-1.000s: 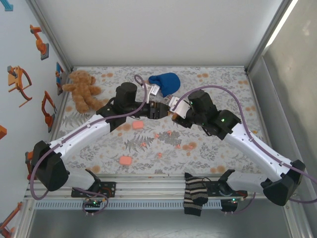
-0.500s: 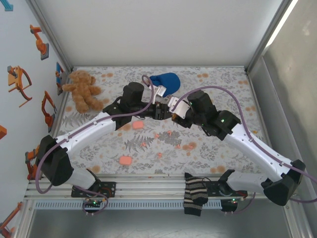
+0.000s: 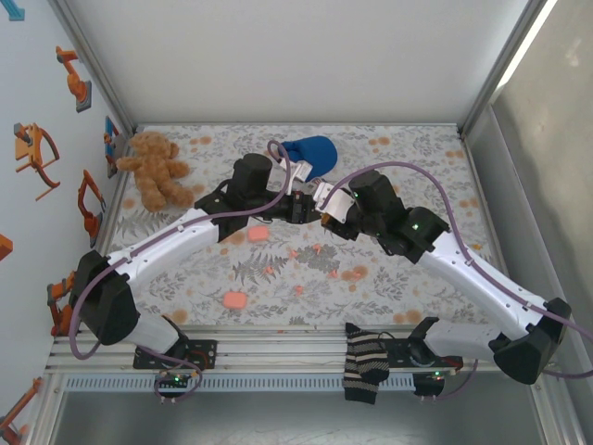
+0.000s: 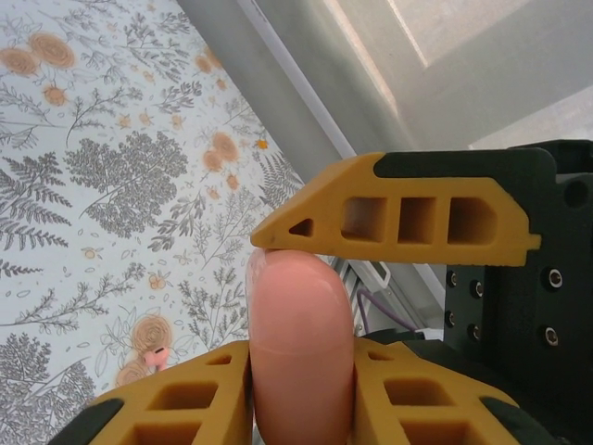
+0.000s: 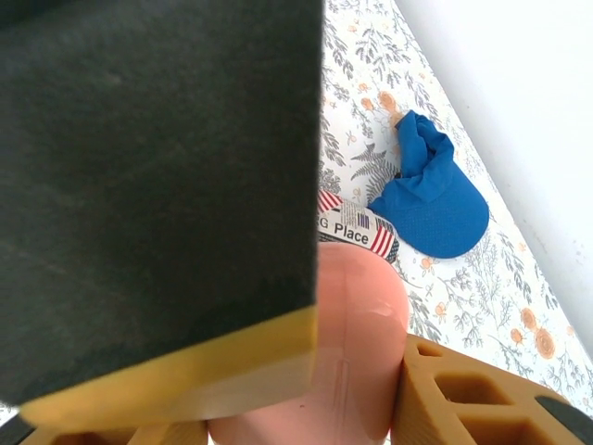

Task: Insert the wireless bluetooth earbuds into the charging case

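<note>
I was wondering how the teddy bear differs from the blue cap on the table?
The teddy bear is brown and furry; the blue cap is smooth blue fabric. The teddy bear lies at the far left by the wall; the blue cap lies near the far middle. The teddy bear has spread limbs; the blue cap is folded on itself. Both are soft and rest on the floral cloth.

A robotics lab test cell: white panels in an aluminium frame enclose a cloth-covered bench, two arms bolted to a rail, a teddy among props.
</note>
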Controlling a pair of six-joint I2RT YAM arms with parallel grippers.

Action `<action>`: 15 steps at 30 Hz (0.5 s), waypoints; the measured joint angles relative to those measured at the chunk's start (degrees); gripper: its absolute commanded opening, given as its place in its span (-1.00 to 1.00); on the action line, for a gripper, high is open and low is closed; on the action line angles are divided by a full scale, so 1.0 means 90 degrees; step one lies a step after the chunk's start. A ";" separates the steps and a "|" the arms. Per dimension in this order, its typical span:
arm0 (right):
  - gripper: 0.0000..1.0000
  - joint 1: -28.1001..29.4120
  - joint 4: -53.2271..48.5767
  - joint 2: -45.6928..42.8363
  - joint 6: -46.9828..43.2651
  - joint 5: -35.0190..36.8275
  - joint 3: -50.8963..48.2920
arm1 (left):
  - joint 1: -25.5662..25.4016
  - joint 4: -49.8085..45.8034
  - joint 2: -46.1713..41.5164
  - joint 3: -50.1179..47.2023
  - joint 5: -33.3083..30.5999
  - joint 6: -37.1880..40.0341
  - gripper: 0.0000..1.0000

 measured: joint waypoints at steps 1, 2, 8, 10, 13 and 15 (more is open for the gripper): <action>-0.34 0.0000 -0.0005 0.0000 0.0000 0.0007 0.0000 | -0.0005 -0.0002 0.0000 0.0002 -0.0012 0.0010 -0.56; -0.32 0.0000 -0.0007 0.0000 0.0000 0.0010 0.0000 | -0.0007 -0.0012 0.0000 0.0005 -0.0024 0.0017 -0.58; 0.10 0.0000 -0.0019 0.0000 0.0036 0.0022 0.0000 | -0.0017 -0.0019 -0.0017 0.0005 -0.0073 0.0080 -0.74; 0.35 0.0002 0.0002 0.0000 0.0109 0.0010 0.0000 | -0.0024 -0.0012 -0.0090 -0.0017 -0.0114 0.0141 -0.77; 0.75 0.0010 0.0092 -0.0063 0.0206 0.0000 -0.0012 | -0.0027 0.0112 -0.0362 -0.0194 -0.0274 0.0253 -0.85; 0.91 0.0010 0.0243 -0.0221 0.0296 -0.0022 -0.0075 | -0.0010 0.0253 -0.0617 -0.0415 -0.0415 0.0330 -0.89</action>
